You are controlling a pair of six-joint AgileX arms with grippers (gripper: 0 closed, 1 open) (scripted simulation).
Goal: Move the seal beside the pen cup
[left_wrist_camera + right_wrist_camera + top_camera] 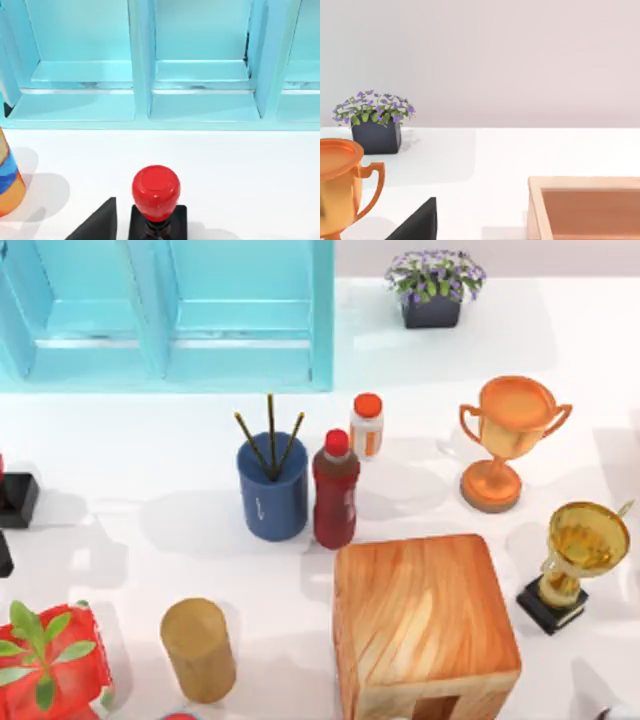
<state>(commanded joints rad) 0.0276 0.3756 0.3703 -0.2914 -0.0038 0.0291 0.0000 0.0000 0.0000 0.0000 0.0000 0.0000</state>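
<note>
Dark blue pen cup with three pencils, touching a dark red bottle, mid-table.

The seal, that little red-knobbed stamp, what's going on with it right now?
The seal stands upright on the white table in front of the blue shelf, not yet picked up. The left gripper is right next to it, apparently lining up a grasp. The pen cup stands mid-table next to a dark red bottle, so the seal is not beside it yet. The right gripper sits idle near the orange trophy.
</note>
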